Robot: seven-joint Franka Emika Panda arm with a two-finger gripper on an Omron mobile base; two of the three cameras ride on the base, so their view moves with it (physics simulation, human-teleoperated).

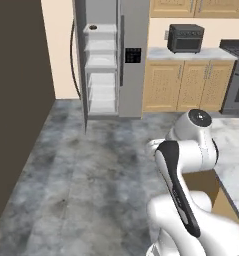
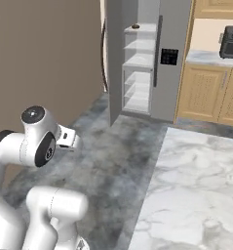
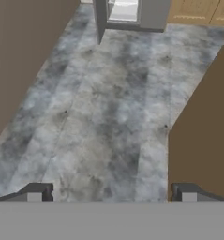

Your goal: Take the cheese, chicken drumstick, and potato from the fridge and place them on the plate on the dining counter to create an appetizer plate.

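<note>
Gripper wide apart over floor; fridge open (something dark, maybe food, top shelf).

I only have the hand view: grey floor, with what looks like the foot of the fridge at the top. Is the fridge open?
Observer: Yes. In the left base view the fridge stands open, with its white shelves exposed.
Operator: Is there anything on them?
Observer: There is one small dark thing on the top shelf, too small to identify.
Operator: Where is the dining counter?
Observer: The right base view shows the dining counter on the robot's right, its marble top apart from the fridge across a strip of floor.
</note>
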